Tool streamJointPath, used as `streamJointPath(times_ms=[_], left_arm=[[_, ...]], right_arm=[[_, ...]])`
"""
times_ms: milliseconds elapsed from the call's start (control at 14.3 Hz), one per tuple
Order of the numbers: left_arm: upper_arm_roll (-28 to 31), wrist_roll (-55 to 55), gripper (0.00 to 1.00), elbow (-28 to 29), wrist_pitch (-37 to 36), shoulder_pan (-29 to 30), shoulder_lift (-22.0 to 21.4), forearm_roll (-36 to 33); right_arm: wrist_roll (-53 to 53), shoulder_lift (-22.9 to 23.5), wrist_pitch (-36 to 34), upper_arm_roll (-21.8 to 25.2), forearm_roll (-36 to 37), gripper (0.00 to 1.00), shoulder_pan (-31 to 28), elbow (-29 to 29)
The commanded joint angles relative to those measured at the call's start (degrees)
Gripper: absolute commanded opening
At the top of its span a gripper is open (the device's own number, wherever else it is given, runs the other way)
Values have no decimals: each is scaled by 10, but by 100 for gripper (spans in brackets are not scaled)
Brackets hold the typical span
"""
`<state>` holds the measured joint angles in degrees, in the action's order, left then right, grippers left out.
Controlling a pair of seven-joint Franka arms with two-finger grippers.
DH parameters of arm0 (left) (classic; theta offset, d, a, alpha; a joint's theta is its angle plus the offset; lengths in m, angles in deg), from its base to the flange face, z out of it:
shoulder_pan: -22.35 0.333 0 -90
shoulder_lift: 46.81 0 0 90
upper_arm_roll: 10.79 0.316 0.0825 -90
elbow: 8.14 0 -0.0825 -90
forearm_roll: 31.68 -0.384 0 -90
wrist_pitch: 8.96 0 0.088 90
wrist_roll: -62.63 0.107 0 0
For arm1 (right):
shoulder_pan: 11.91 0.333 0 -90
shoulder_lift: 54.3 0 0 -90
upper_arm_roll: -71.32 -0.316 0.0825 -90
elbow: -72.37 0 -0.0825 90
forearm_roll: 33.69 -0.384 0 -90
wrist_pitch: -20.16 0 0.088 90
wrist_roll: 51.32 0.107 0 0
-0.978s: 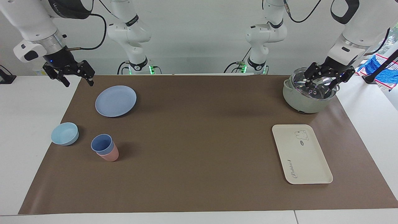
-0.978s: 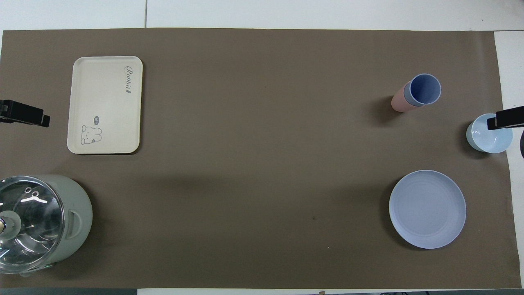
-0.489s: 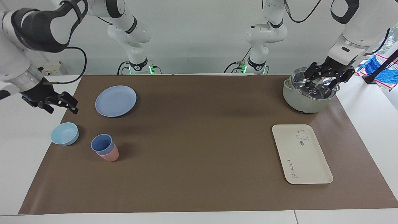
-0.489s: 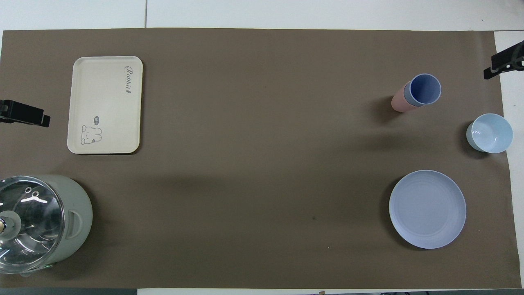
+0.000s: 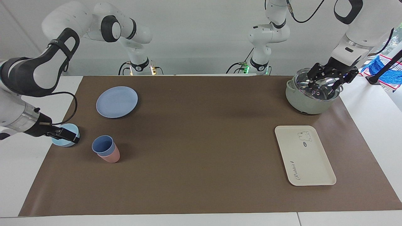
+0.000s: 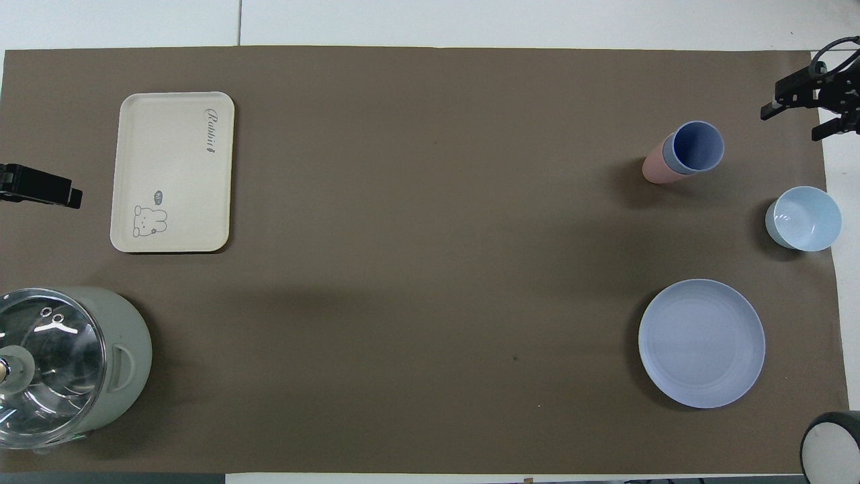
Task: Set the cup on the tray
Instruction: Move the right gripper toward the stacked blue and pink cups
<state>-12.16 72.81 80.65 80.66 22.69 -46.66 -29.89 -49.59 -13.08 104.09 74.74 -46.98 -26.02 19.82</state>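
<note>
The blue cup [image 5: 102, 144] [image 6: 698, 146] is nested inside a pink cup [image 5: 111, 156] [image 6: 653, 169] on the brown mat, toward the right arm's end. The cream tray [image 5: 317, 163] [image 6: 134, 168], with its rabbit drawing, lies empty toward the left arm's end. My right gripper [image 5: 70, 135] [image 6: 797, 122] hangs open and empty over the mat's edge beside the cups, not touching them. In the facing view it overlaps the light-blue bowl. My left gripper [image 5: 323, 85] waits open high beside the tray.
A light-blue bowl [image 5: 64, 142] [image 6: 804, 218] and a round blue plate [image 5: 116, 102] [image 6: 701, 343] sit near the cups, nearer to the robots. A grey-green pot with a glass lid [image 5: 309, 97] [image 6: 60, 366] stands close to the left arm's base.
The right arm has swung down toward the cups, and its gripper now hangs lower beside them. The left arm has stayed still.
</note>
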Motion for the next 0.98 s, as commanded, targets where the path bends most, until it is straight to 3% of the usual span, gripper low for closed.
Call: streamJointPath(times_ms=[0,279,559,908], left_arm=[[1,-7,100,18,8,-1,-16,-7],[1,-7,100,18,8,-1,-16,-8],[1,-7,100,18,8,-1,-16,-7],[1,-6,100,18,8,-1,-16,-8]], right_arm=[[35,33,10,-22,-16,100,-14,34],[70,54,15,-25,-32,100,-18,33],[137,55,82,-25,-60,100,-20,29],[222,53,99,-25,-109,100,-10,-10]])
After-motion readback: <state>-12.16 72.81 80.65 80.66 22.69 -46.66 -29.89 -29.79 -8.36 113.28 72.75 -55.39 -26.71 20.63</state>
